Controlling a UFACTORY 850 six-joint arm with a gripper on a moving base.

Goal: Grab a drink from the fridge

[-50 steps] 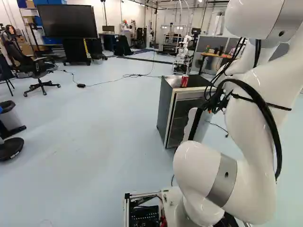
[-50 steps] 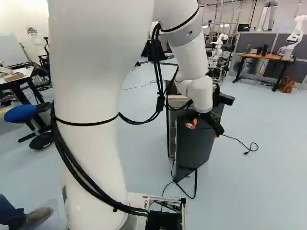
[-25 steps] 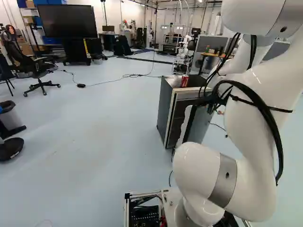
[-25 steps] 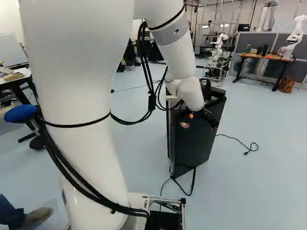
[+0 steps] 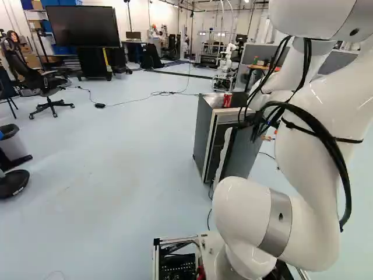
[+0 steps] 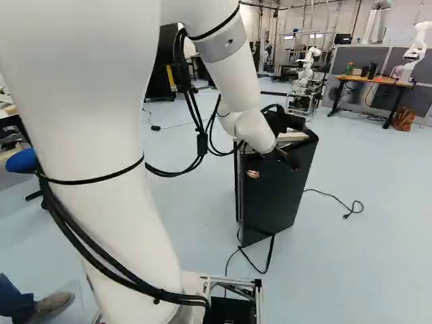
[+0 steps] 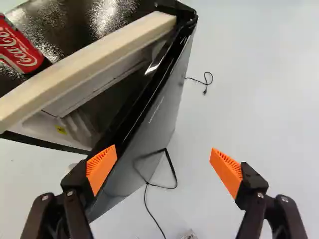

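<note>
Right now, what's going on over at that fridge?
The robot has its open hand by the fridge door, which stands ajar. Nothing is gripped, neither the door nor a drink. A red can sits on top of the fridge. So the drink has yet to be grabbed.

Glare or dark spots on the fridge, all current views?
Wrist view: speckled glare on the black fridge top, a small glint on the open door's inner edge, fridge interior mostly in shadow. Left base view: pale patch beside the red can, probably glare. Right base view: door dark, no strong glare.
</note>
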